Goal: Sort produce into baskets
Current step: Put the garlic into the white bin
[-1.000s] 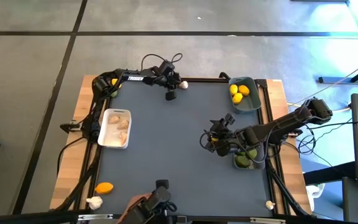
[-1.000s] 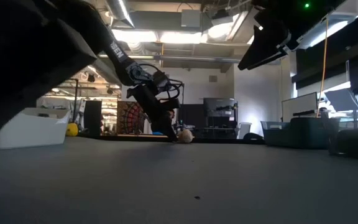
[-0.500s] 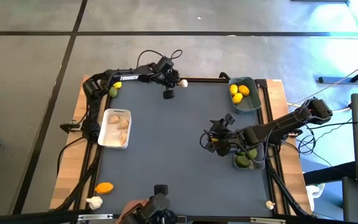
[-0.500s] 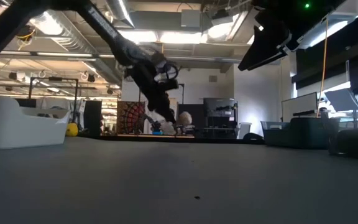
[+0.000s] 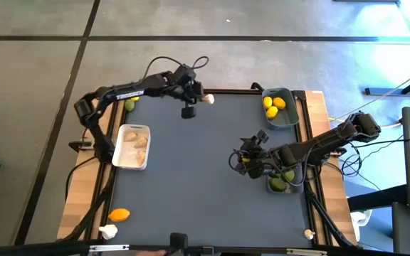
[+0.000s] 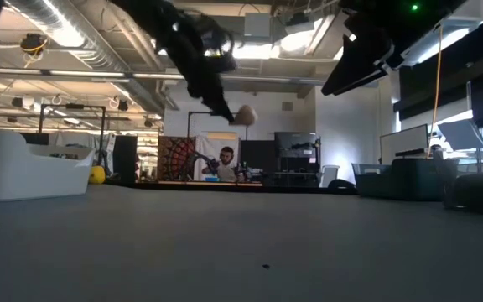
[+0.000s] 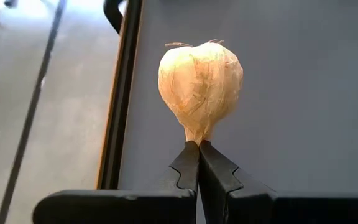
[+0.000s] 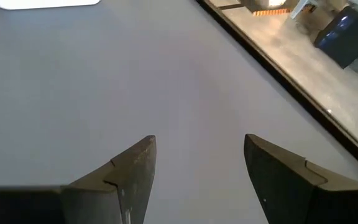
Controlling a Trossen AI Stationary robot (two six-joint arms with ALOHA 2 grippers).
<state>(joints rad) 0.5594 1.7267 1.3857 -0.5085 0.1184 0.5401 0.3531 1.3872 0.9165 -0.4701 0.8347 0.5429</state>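
Left arm raised and clamped, right arm waiting raised.

The left gripper (image 7: 198, 149) hung above the far edge of the dark grey table mat (image 5: 191, 178), its fingers pinched together on the stem of an off-white garlic bulb (image 7: 200, 84), the arm stretched along that edge. The right gripper (image 8: 197, 165) sat near the mat's right side, fingers spread apart with nothing between them.

My right gripper (image 8: 197, 177) over bare mat

Fingers (image 8: 129, 174) spread apart (white basket (image 8: 45, 3) edge far off).
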